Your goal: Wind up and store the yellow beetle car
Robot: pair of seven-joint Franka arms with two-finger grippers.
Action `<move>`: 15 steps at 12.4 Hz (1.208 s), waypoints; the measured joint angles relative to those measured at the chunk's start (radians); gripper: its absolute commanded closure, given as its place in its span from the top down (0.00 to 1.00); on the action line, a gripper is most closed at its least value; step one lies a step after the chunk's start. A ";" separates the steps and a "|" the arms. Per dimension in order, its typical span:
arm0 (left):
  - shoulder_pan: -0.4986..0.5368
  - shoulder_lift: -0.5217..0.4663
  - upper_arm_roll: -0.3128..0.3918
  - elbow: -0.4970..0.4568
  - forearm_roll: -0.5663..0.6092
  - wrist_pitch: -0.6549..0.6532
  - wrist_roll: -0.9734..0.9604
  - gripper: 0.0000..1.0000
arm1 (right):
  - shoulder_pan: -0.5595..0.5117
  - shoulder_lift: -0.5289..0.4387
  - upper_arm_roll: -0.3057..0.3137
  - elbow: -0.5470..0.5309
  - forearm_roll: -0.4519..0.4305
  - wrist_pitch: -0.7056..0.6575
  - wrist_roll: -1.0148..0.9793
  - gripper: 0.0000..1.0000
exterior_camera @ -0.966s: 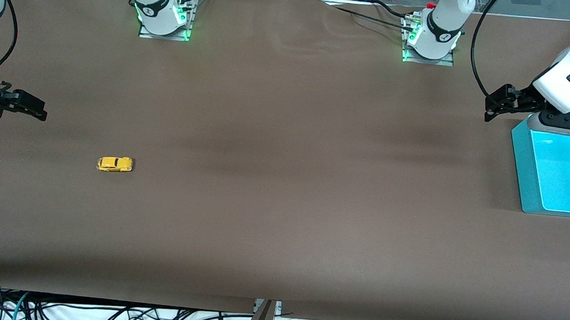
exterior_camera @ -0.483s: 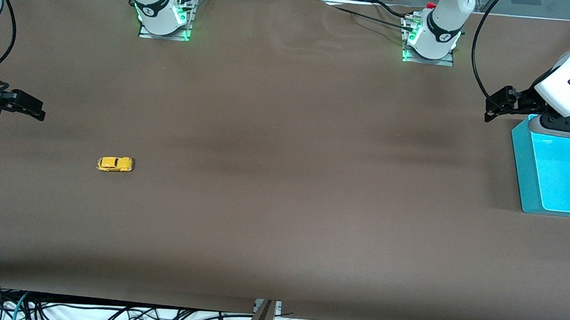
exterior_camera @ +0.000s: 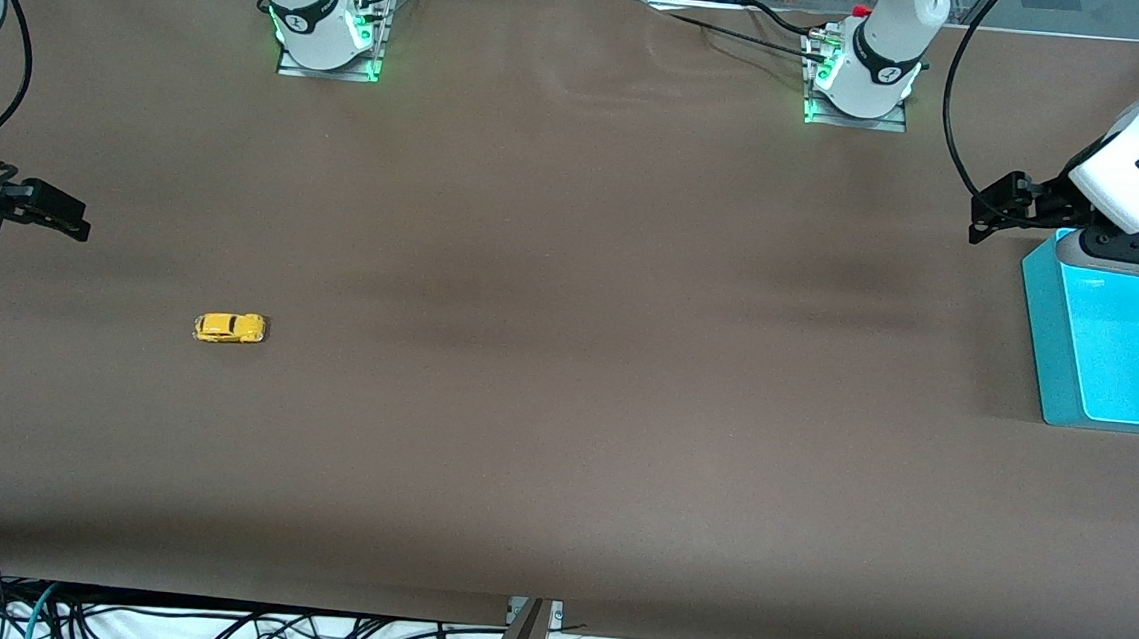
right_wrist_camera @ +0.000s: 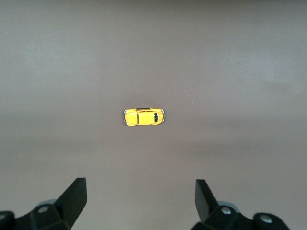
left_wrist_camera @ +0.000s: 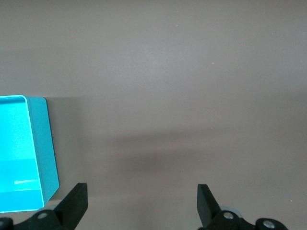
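brown table covering [exterior_camera: 563,409] carries the tiny bright yellow beetle-shaped toy car [exterior_camera: 229,327], which stands on its wheels toward the right arm's end of the table, well apart from everything else. on the front view's clock face it lies near nine o'clock, a little toward eight. in the right wrist view the same car [right_wrist_camera: 144,117] shows from above, its long side along the line between the two fingers.

the right gripper [exterior_camera: 51,211] hangs over the table edge at that same end, empty, with its fingers spread wide. the car is near it but not under it.

the left gripper [exterior_camera: 1001,201] hangs at about three o'clock, just beside the corner of the turquoise plastic bin [exterior_camera: 1040,322] at the left arm's end. its fingers are also wide apart and hold nothing. this arm waits.

i judge that nothing of the task is done yet: the car is not wound and not stored.

what may go wrong: the car is much smaller than the gripper and has free wheels, so one finger that touches first can push it and make it roll away. a grip on the rounded roof can slip. also the bin is very distant from the car, so the car can drop during a long carry or a handover.
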 measured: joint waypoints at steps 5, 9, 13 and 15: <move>0.008 0.000 0.000 0.000 0.000 -0.018 0.000 1.00 | -0.001 0.000 0.000 0.000 0.000 0.000 0.000 1.00; 0.008 0.000 0.000 0.000 0.000 -0.019 0.000 1.00 | -0.001 0.000 0.000 0.000 0.000 0.000 0.000 1.00; 0.008 0.000 0.000 0.000 0.000 -0.020 0.000 1.00 | -0.001 0.000 0.000 0.000 0.000 0.000 0.000 1.00; 0.008 0.000 0.000 0.000 0.000 -0.020 0.000 1.00 | -0.001 0.000 0.000 0.000 0.000 0.000 0.000 1.00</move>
